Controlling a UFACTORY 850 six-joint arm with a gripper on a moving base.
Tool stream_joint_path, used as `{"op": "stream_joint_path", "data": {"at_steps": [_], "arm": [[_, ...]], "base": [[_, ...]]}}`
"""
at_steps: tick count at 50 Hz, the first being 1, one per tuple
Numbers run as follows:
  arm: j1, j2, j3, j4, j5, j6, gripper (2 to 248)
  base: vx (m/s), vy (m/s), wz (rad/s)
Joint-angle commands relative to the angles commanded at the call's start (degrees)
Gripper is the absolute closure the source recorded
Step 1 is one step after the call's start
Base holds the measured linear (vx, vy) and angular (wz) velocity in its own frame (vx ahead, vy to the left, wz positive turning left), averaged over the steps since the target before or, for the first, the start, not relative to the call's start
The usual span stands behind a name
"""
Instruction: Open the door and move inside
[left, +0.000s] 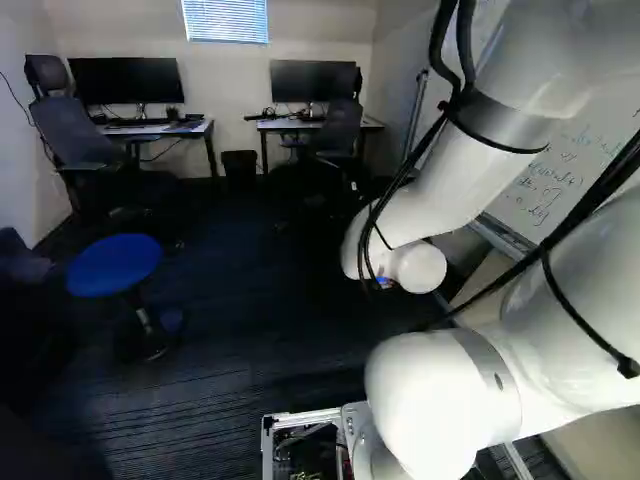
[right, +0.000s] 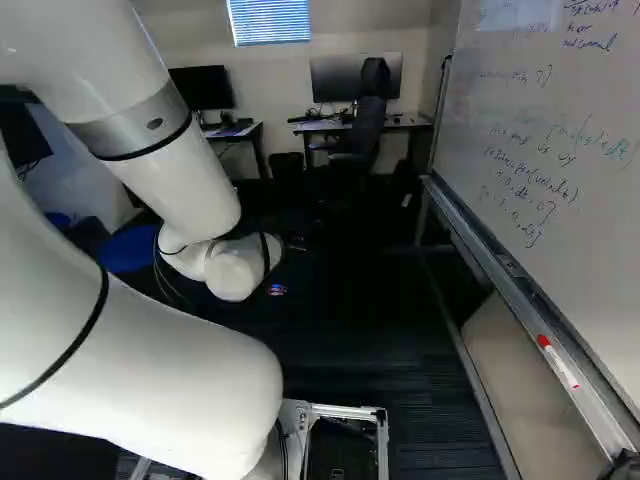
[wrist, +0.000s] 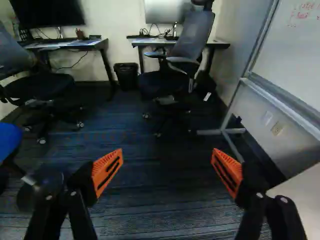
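No door or door handle can be made out in any of the three views. In the wrist view my gripper (wrist: 167, 167) stands open, its two orange pads wide apart with nothing between them. Dark carpet (wrist: 160, 192) lies beyond and under the fingers. Both base views show the white end of my arm (left: 418, 267) hanging over the floor; the gripper's fingers cannot be made out there. A small coloured spot (right: 277, 290) shows beside the arm's end in the right base view.
Two desks (wrist: 75, 44) with monitors stand along the far wall, with office chairs (wrist: 192, 37) and a black bin (wrist: 126, 75). A blue stool (left: 115, 265) is at the left. A framed whiteboard (right: 560, 160) on a floor stand runs along the right side, with a marker (right: 558, 362) on its ledge.
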Motion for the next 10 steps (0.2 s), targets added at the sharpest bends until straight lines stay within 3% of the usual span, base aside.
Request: {"op": "stream_joint_path", "data": {"at_steps": [10], "arm": [[0.0,0.0,0.0,0.0,0.0,0.0,3]], "base": [[0.000,0.000,0.000]]}}
